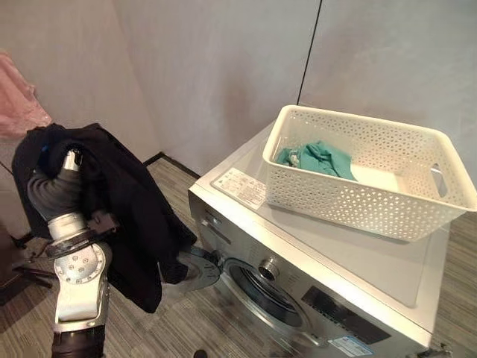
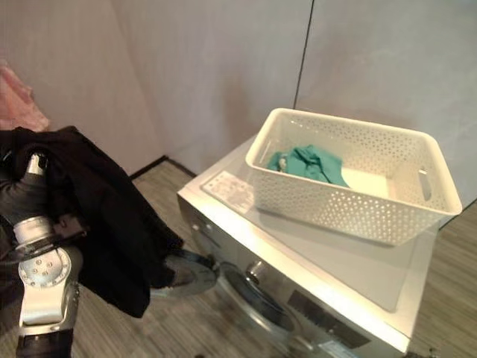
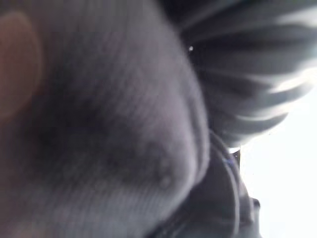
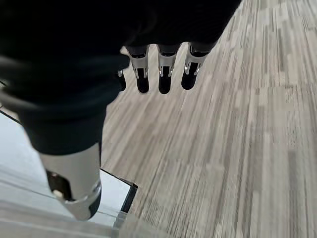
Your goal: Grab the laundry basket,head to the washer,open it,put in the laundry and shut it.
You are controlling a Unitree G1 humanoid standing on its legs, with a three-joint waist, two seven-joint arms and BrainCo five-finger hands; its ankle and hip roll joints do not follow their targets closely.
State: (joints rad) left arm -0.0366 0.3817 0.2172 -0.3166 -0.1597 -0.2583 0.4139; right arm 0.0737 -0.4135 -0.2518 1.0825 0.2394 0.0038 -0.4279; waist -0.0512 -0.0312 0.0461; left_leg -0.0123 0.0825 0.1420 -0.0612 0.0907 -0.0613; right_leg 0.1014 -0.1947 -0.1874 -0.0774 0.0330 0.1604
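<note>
A teal garment [image 1: 317, 158] is held in the white laundry basket [image 1: 387, 201] set on the washer [image 1: 350, 261]. The left hand's fingers are at a black garment [image 1: 127, 216]; they are nearly closed. The right hand [image 4: 158, 69] hangs relaxed, holding nothing

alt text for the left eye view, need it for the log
A black garment hangs draped over the robot's raised left arm beside a silver front-loading washer whose round door is open. On the washer's top sits a cream perforated laundry basket holding a teal cloth. Pink fabric hangs at far left.
</note>
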